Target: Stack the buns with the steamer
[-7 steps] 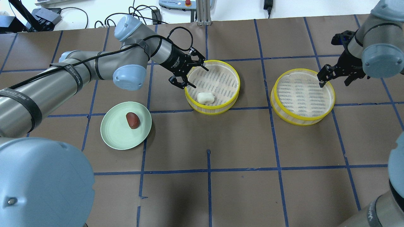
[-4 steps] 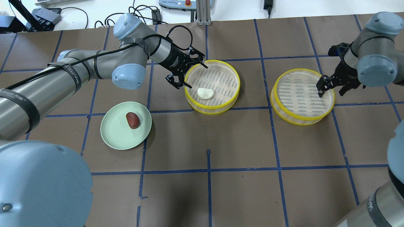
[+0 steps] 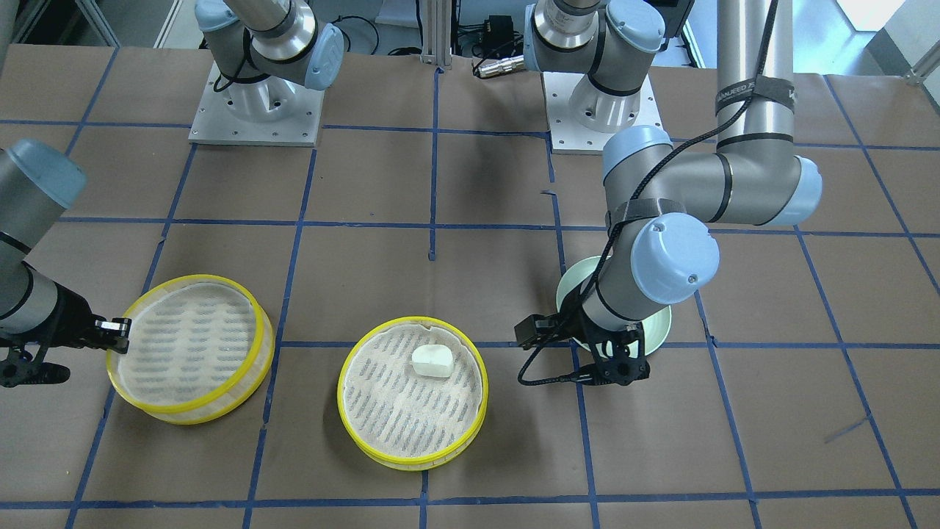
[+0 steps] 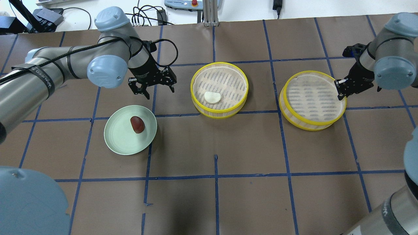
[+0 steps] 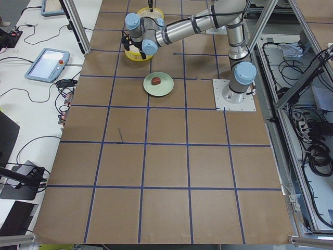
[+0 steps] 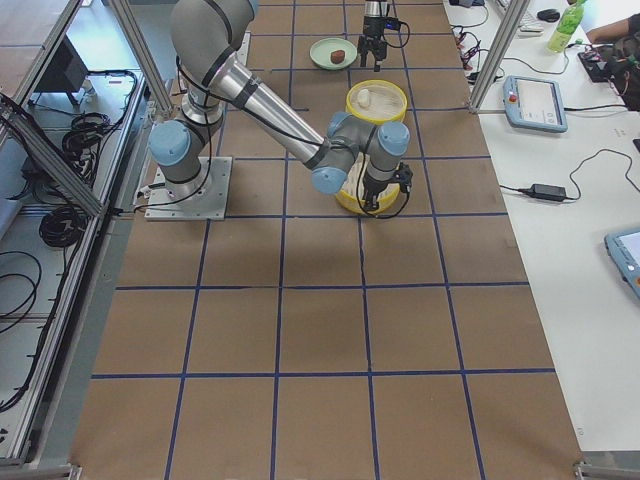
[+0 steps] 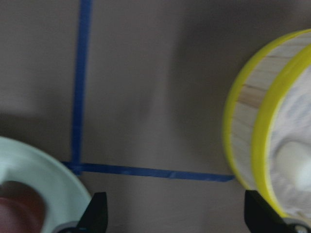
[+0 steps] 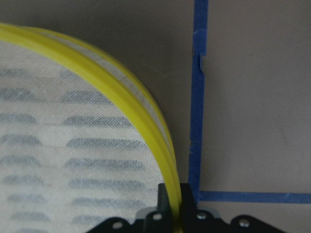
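The white bun (image 4: 212, 97) lies in the middle yellow-rimmed steamer tray (image 4: 219, 114), also in the front view (image 3: 430, 361). The reddish-brown bun (image 4: 137, 124) lies on a pale green plate (image 4: 120, 140). My left gripper (image 4: 157, 91) is open and empty above the table, between plate and middle tray; its wrist view shows the brown bun (image 7: 19, 208) lower left and the tray (image 7: 243, 141) to the right. My right gripper (image 4: 340, 91) is shut on the right rim of the empty second steamer tray (image 4: 307, 125), one finger inside and one outside (image 8: 165, 194).
The table is brown paper with blue tape lines (image 4: 215, 176). Cables and control boxes (image 4: 183, 4) lie beyond the far edge. In the front view the left arm's wrist and gripper hide most of the plate (image 3: 659, 334).
My left gripper left the middle tray's rim and moved left toward the plate, still open. My right gripper came down onto the second tray's right rim and closed on it.
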Robot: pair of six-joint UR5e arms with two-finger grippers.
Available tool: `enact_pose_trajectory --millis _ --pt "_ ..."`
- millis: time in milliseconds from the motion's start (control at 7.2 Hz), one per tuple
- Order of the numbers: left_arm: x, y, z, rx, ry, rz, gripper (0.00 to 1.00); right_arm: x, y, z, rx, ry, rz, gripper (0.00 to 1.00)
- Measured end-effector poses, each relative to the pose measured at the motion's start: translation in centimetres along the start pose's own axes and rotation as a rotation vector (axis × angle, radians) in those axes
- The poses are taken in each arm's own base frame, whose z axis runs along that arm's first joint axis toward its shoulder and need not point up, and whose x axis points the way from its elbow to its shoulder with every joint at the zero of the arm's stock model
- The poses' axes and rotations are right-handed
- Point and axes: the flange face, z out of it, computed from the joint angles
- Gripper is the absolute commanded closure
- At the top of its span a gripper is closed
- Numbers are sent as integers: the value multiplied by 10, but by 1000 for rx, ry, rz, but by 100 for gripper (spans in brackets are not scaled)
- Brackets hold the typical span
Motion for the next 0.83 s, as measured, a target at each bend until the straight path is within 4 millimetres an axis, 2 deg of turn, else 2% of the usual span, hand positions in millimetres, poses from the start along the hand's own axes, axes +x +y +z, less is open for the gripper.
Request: enact_pose_trajectory --millis 139,278,417,556,694,833 --pt "-32 4 8 -35 -38 58 1 1 -7 -16 22 8 1 97" --pt "-57 12 24 -76 -42 92 4 -4 -15 -36 41 10 4 96" --pt "-69 18 41 -106 -35 102 4 -20 -23 -58 55 4 15 96" --pt "-74 22 55 -126 -29 109 19 -51 -30 -85 67 1 39 95" --pt "-76 23 65 -141 -28 118 51 -96 -36 -108 78 3 82 95" --pt "-78 24 73 -155 -29 125 70 -151 -38 -123 87 3 134 96"
